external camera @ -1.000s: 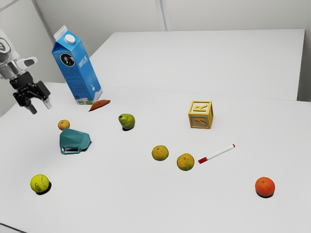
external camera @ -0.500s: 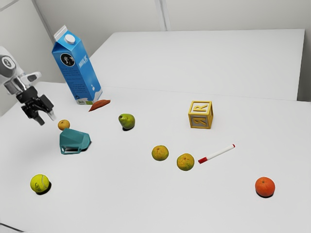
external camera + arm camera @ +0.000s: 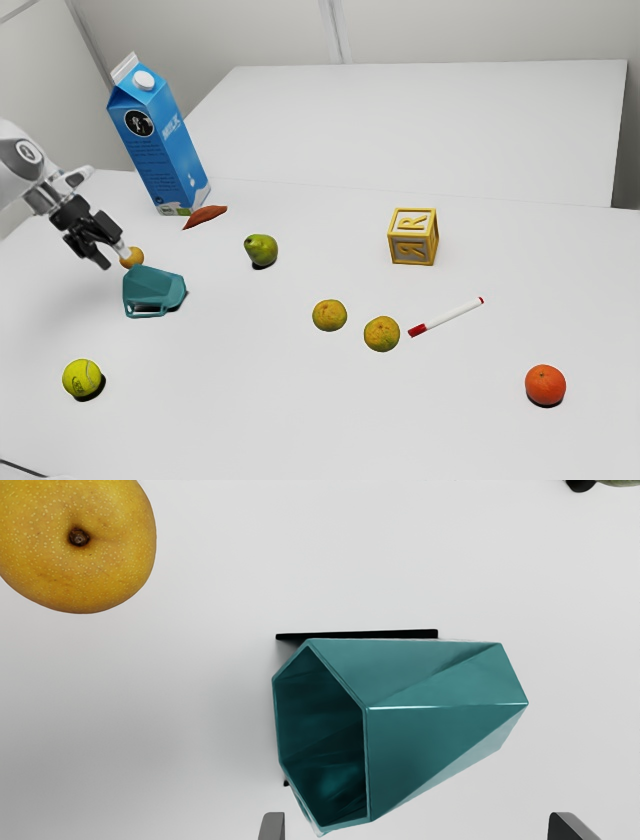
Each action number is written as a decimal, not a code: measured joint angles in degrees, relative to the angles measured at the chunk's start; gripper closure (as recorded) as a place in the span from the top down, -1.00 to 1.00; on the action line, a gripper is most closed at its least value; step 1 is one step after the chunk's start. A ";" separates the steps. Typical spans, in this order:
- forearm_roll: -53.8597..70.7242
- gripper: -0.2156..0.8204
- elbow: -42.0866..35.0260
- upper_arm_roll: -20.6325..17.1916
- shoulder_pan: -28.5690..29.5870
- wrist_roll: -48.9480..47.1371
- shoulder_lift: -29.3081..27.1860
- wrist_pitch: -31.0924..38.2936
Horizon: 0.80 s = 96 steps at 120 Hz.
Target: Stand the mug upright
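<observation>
My gripper (image 3: 116, 260) hangs above the table near the exterior view's left edge, close to the teal mug (image 3: 153, 287). The faceted mug lies on its side, its handle toward the tennis ball's side. Seen from the wrist, the mug (image 3: 430, 720) shows its open mouth and dark inside. The fingertips of my gripper (image 3: 417, 827) stand wide apart at the bottom edge, with nothing held between them.
A yellow-brown round fruit (image 3: 131, 257) sits right beside the mug and gripper. Around them are a tennis ball (image 3: 82, 378), a blue milk carton (image 3: 160, 140), a brown sweet potato (image 3: 206, 216) and a green pear (image 3: 261, 249). Farther off lie a letter block (image 3: 413, 237) and a marker (image 3: 446, 317).
The gripper has moved toward the exterior view's right and downward, closer to the mug. The mug and the other objects have stayed where they were.
</observation>
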 joint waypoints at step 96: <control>-15.09 0.49 -6.45 0.06 0.83 5.47 2.27 3.09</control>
